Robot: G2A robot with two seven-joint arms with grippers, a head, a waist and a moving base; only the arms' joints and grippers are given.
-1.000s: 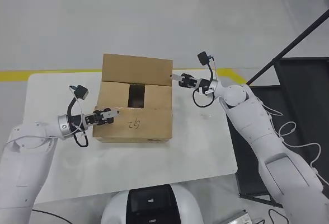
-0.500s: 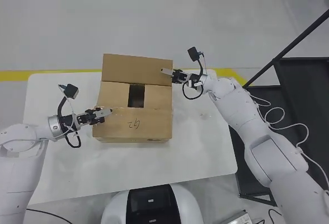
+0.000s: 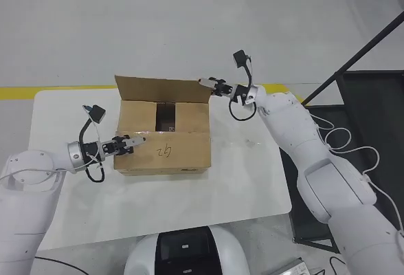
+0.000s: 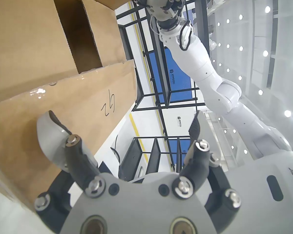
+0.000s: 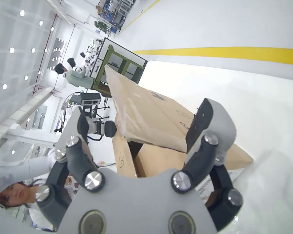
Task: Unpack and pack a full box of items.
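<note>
A brown cardboard box [image 3: 181,152] stands in the middle of the white table [image 3: 247,182]. Its two side flaps lie nearly closed, leaving a dark gap [image 3: 166,115] at the centre. The back flap [image 3: 161,89] is tilted up. My right gripper [image 3: 212,83] is at that flap's right corner. In the right wrist view the flap [image 5: 146,115] passes between the open right gripper [image 5: 141,122], its edge near one pad [image 5: 197,120]. My left gripper [image 3: 130,142] is open at the box's left front top edge, with one finger [image 4: 51,127] against the cardboard [image 4: 26,49].
A black metal rack [image 3: 367,130] stands right of the table, close behind the right arm [image 4: 200,57]. Bare table surface lies in front of the box and on both sides of it. The box's inside is mostly hidden.
The right gripper has moved back along the flap's corner, and the back flap has risen from lying outward to tilted up. The left gripper drew away leftward, then returned to the box's left edge.
</note>
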